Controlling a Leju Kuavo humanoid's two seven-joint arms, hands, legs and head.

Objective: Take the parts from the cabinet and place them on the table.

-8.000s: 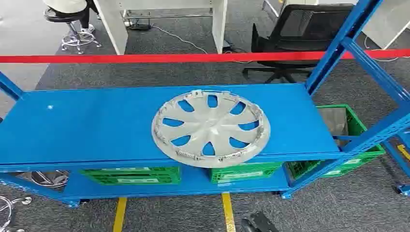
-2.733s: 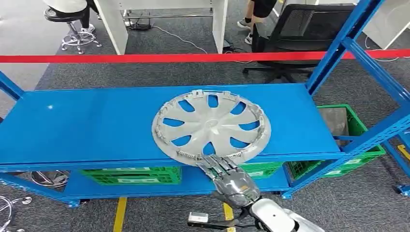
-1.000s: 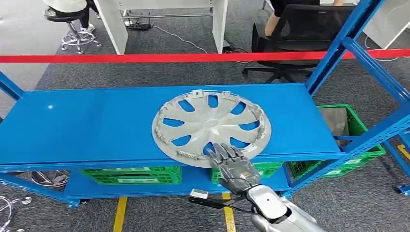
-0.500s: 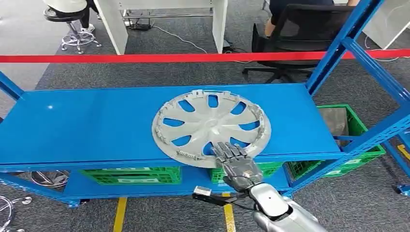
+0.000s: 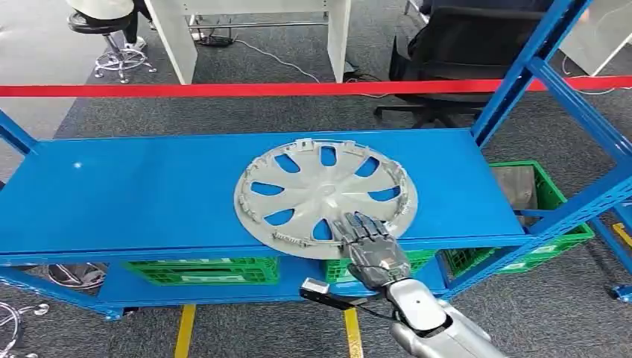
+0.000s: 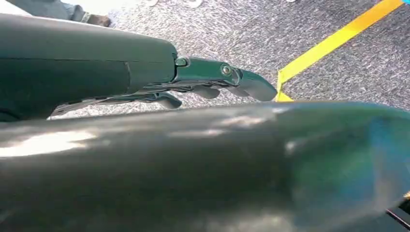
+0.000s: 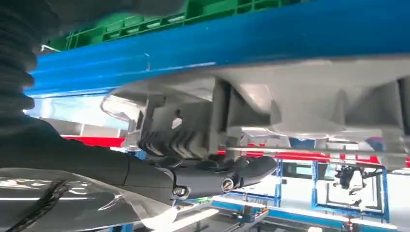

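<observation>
The hubcap [image 5: 326, 196] lies flat on the blue shelf [image 5: 134, 194], its near rim projecting slightly past the shelf's front edge. In the head view the right hand [image 5: 370, 246] rests on that near rim, fingers [image 5: 363, 226] extended side by side over the top face, tips over one of the nearest spoke openings; from this angle the thumb cannot be seen. The right wrist view shows what the head view does not: the hubcap [image 7: 300, 104] from the edge, with its clip tabs, and the dark fingers [image 7: 232, 175] lying close against its face. The hand [image 7: 159, 174] has not closed on the rim. Green crates [image 5: 201, 270] sit on the lower shelf, beneath the fingers' level. A red tape [image 5: 223, 89] runs across well beyond the fingertips, with a black chair [image 5: 462, 45] behind it. The left wrist view shows the left hand [image 6: 193, 82] over grey carpet beside a yellow line [image 6: 333, 41], fingers [image 6: 251, 84] loosely extended, holding nothing.
</observation>
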